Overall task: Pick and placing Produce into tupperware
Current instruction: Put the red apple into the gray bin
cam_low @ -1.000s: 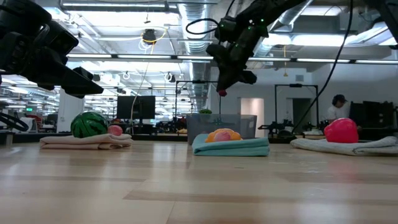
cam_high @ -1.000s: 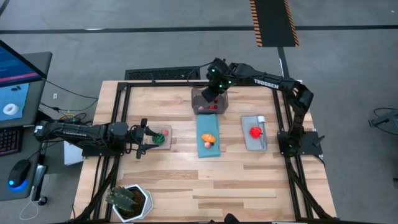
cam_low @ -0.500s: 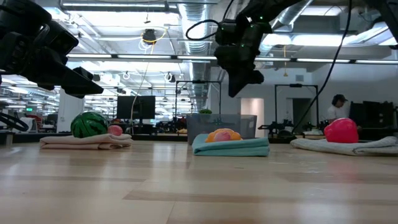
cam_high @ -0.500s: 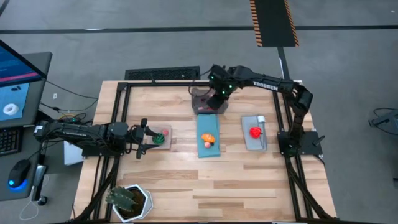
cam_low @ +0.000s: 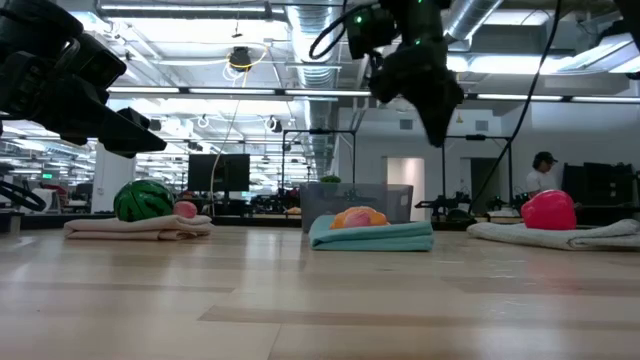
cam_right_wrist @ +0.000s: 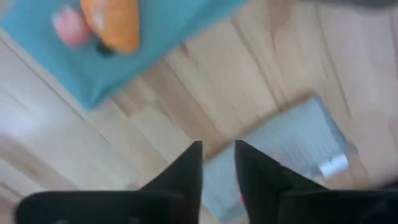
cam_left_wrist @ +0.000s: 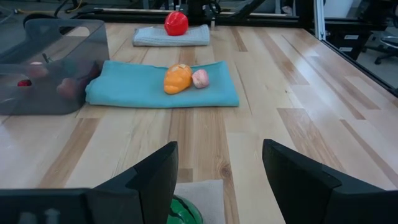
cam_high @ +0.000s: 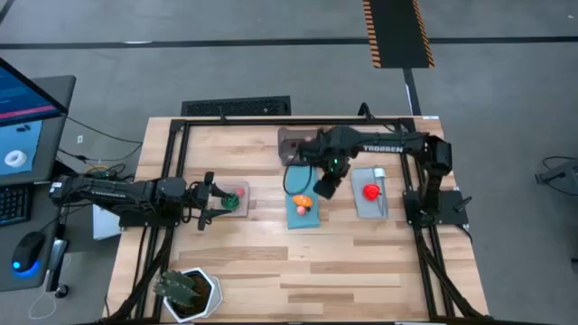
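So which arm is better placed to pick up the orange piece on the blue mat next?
Probably the right. The right gripper hangs between the blue mat and grey mat, close to the orange piece. The left gripper sits by the green piece, farther off.

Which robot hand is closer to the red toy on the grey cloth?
The right. The right gripper hangs in the air just beside the red toy, while the left gripper is far across the table by the green toy.

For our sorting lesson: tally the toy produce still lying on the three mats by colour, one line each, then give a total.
Green: 1
Orange: 1
Pink: 2 (second)
Red: 1
Total: 5
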Robot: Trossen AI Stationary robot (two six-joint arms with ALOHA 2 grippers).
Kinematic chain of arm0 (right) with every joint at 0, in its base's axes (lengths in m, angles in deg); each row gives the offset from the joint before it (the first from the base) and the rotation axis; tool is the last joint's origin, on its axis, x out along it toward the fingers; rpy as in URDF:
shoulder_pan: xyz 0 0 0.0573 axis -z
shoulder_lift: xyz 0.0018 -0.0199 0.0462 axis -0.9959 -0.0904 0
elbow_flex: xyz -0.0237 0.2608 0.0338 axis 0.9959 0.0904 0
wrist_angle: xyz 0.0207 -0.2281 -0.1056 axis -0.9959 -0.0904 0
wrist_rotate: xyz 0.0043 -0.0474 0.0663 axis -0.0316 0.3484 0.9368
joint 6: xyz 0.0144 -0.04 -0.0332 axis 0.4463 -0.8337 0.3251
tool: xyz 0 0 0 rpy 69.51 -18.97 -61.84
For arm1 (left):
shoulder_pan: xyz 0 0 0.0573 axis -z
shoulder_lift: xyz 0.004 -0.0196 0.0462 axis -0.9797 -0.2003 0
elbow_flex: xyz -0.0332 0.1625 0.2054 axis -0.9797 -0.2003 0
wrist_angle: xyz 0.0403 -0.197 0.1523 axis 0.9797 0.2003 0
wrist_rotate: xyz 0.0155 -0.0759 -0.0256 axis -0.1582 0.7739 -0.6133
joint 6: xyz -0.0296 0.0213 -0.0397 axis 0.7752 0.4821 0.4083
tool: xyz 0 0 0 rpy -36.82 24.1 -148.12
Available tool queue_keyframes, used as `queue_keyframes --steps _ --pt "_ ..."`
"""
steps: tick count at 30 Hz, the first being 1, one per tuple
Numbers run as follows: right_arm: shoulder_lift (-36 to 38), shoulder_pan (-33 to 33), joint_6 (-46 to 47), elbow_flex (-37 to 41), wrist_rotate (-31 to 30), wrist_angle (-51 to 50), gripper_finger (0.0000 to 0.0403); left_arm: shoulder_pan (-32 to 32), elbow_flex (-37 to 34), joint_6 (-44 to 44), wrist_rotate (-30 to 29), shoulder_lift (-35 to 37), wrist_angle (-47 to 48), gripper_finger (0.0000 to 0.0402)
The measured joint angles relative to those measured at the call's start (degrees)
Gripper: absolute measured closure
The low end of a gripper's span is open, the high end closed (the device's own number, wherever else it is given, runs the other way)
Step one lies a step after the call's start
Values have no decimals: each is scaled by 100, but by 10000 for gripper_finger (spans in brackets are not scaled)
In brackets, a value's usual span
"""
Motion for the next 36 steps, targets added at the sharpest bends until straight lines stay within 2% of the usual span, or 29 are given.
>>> queue_keyframes --steps 5,10,16,20,27,33,36 --pt "2 -385 606 57 -361 -526 197 1 -1 1 -1 0 0 178" --pt "0 -719 1126 424 -1026 -802 107 1 -1 2 0 0 0 178" --pt "0 -929 1178 1096 -993 -614 40 2 -2 2 0 0 0 178" --pt "86 -1105 1214 1510 -970 -494 25 2 -1 2 0 0 0 178" --pt "526 -1672 1474 2074 -922 -194 26 1 -1 0 0 0 -2 178" --pt "1676 -2413 2052 2422 -844 758 34 1 -1 2 -11 0 2 178" --pt "2437 -2591 2219 2722 -1153 1529 36 2 0 0 -19 0 2 178"
